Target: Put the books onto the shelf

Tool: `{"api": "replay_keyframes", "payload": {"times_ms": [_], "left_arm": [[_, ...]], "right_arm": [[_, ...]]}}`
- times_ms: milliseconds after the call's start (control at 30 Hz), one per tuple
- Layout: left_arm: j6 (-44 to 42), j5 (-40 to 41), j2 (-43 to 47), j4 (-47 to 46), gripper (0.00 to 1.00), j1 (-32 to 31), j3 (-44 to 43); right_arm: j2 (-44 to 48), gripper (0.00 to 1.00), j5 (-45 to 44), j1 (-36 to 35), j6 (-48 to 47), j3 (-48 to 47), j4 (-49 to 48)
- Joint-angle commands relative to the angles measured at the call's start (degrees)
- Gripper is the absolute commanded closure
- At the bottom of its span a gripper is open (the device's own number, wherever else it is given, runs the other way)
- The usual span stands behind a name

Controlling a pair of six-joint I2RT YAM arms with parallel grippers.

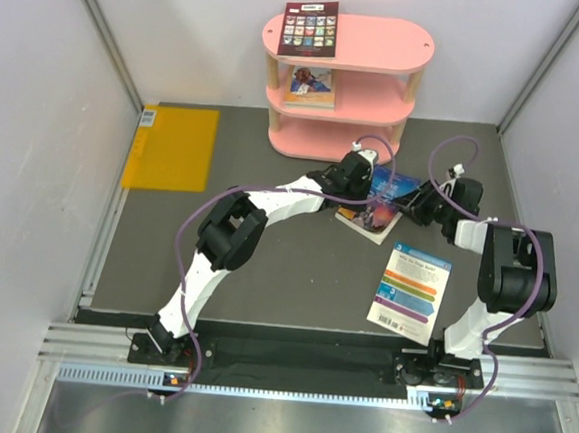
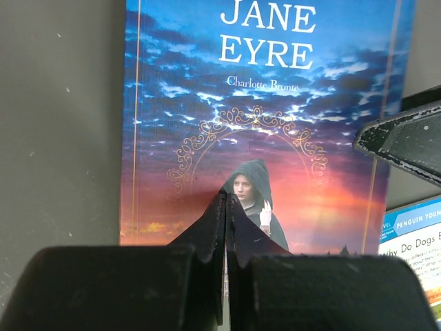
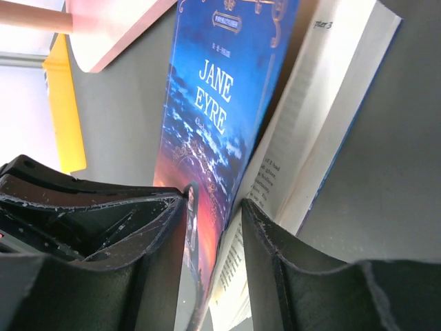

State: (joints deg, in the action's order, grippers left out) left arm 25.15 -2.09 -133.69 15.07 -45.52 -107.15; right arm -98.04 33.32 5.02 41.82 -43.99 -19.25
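the blue sunset book, titled jane eyre, lies on the dark tabletop just near of the pink shelf, between the two arms. the left hand is shut tight with nothing in it. in its wrist view the two fingers meet in a point low on the cover, at the hooded figure. whether the tip presses on the cover i cannot tell.

the right hand comes in from the right side of the book and is partly open. its wrist view shows the front cover lifted off the pages and standing between the fingers, close against the left one, with printed pages in the gap beside the other. whether it pinches the cover i cannot tell.

on the shelf, the dark red grid book lies flat on the top board, and a book with an orange band lies on the middle board. the white striped book lies on the tabletop near the right arm. a yellow-orange rectangle lies at the far left.
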Motion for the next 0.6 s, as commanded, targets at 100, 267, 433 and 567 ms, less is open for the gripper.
{"api": "replay_keyframes", "payload": {"times_ms": [100, 267, 433, 567], "left_arm": [[-1.33, -0.28, -4.48, 6.81, 1.00, 0.08, 0.63], [-1.94, -0.02, -4.39, 7.25, 1.00, 0.08, 0.54], [-2.12, 0.68, -3.95, 7.43, 1.00, 0.16, 0.19], [-2.82, 1.47, -3.86, 8.57, 1.00, 0.17, -0.25]], "right_arm": [[-2.94, 0.62, 0.52, -3.52, -0.08, -3.03, -4.39], [-6.11, 0.63, 1.13, -4.58, 0.71, -4.09, -5.36], [-8.75, 0.63, 1.84, -7.48, 0.89, -6.98, -3.61], [-8.14, 0.63, 2.10, -8.09, 1.07, -7.61, -0.45]]}}
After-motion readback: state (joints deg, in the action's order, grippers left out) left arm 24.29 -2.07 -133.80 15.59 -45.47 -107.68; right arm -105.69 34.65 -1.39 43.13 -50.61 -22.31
